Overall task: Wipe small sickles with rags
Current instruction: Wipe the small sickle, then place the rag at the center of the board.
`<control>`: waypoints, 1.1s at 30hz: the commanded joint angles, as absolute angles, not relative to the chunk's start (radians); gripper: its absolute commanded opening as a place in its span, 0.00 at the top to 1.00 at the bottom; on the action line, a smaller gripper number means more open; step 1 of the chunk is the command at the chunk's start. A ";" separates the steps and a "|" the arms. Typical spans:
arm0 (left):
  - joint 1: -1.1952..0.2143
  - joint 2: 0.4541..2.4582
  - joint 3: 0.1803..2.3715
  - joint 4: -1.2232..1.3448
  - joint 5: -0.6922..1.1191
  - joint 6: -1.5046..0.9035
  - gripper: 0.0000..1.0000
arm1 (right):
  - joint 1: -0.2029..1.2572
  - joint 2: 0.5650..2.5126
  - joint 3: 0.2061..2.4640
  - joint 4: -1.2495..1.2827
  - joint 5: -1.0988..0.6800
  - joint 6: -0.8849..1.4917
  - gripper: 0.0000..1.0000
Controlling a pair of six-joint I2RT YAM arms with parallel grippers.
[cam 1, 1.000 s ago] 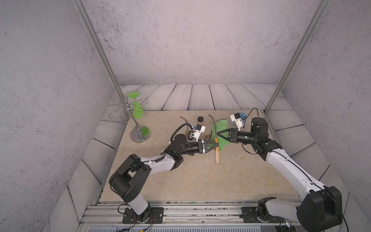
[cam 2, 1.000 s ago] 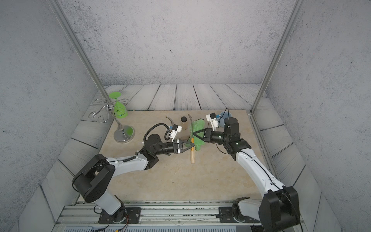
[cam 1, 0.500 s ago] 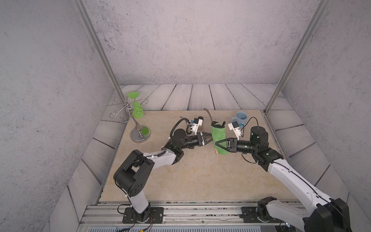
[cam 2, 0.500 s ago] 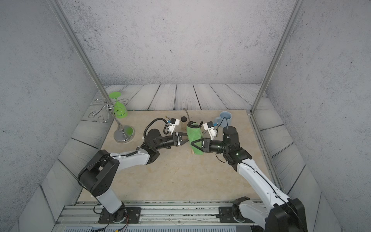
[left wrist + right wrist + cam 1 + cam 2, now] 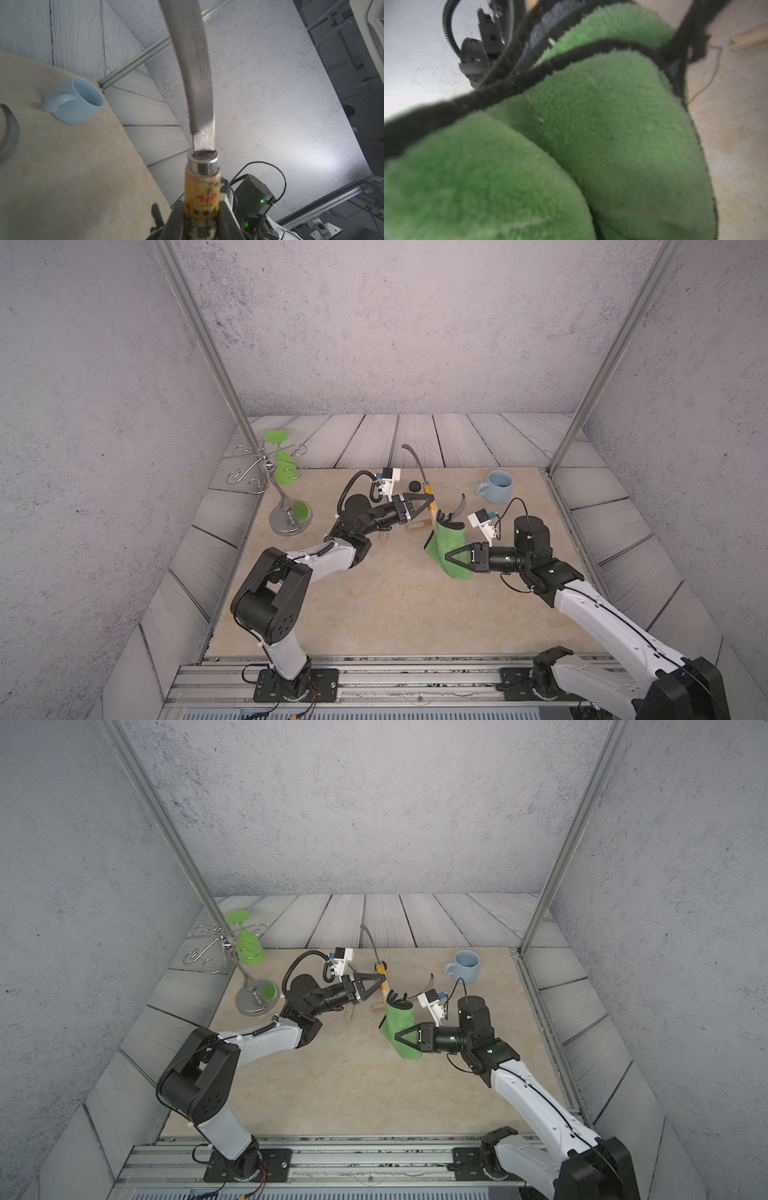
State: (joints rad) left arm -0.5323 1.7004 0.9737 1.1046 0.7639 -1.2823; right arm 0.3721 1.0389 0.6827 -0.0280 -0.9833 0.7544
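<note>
Left gripper is clamped on the sickle handle, blade standing up, clear of the desk for wiping. Right gripper pinches the green rag, bunched just beside that handle, drawing away from the blade.

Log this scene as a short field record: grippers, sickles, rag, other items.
left gripper: shut on held sickle by its labelled handle, blade up
right gripper: shut on rag, close to that handle's lower end
second sickle: lying flat beyond the rag
third sickle: handle showing under left arm
others: blue mug, green goblet hanging on wire rack
</note>
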 commanded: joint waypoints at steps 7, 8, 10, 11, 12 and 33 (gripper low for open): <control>-0.470 1.623 0.952 1.164 0.823 -1.310 1.00 | 0.357 0.999 0.725 -0.238 -0.887 0.641 0.82; -0.468 1.611 0.935 1.145 0.832 -1.292 1.00 | 0.346 1.011 0.731 -0.237 -0.887 0.645 0.82; -0.466 1.578 0.906 1.095 0.835 -1.252 1.00 | 0.326 1.041 0.746 -0.236 -0.886 0.657 0.82; -0.465 1.561 0.892 1.071 0.834 -1.229 1.00 | 0.318 1.068 0.756 -0.234 -0.888 0.661 0.82; -0.466 1.547 0.880 1.053 0.835 -1.213 1.00 | 0.315 1.094 0.769 -0.233 -0.891 0.664 0.82; -0.466 1.476 0.768 0.974 0.907 -1.151 1.00 | 0.275 1.461 0.920 -0.674 -0.504 0.360 0.63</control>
State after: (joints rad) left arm -0.4732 1.5055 0.7795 0.9340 0.8833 -1.1645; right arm 0.2916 1.4326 0.9051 -0.5209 -0.6647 0.4515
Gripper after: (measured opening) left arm 0.245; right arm 0.363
